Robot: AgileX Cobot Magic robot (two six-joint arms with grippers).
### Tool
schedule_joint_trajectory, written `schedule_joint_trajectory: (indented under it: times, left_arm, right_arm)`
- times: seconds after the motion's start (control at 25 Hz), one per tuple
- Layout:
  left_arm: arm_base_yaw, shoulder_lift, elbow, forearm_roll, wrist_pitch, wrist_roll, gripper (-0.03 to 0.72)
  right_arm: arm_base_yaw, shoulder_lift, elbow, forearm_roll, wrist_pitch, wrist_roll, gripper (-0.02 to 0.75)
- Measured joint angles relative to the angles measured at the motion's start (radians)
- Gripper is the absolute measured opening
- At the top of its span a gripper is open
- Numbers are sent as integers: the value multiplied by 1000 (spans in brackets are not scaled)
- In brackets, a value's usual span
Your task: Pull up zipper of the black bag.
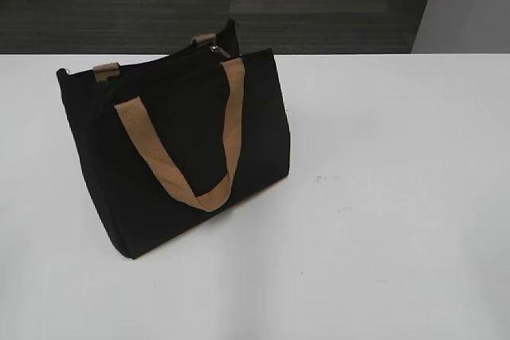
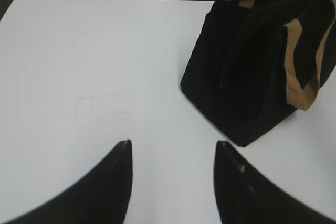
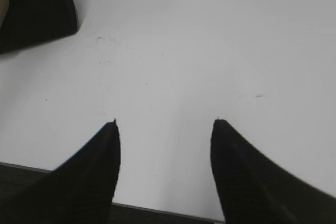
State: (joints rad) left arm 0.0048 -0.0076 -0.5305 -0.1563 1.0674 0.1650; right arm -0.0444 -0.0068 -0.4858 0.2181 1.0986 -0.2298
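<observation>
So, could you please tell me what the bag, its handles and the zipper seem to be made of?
The black bag looks like matte woven fabric: no shine, soft creases. Its handles seem to be tan webbing, flat and faintly ribbed. The zipper glints silver, so probably metal, though it is too small to be sure.

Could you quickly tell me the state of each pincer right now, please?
Left pincer: open, holding nothing.
Right pincer: open, holding nothing.
</observation>
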Motion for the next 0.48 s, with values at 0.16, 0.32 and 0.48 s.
schedule_joint_trajectory:
  times: [0.16,0.32,0.48]
  left_arm:
    - [0,0,0,0,0,0,378]
    - [0,0,0,0,0,0,377]
    - [0,0,0,0,0,0,377]
  right_arm:
    - [0,0,0,0,0,1,433]
    - [0,0,0,0,0,2,433]
    - [0,0,0,0,0,3,433]
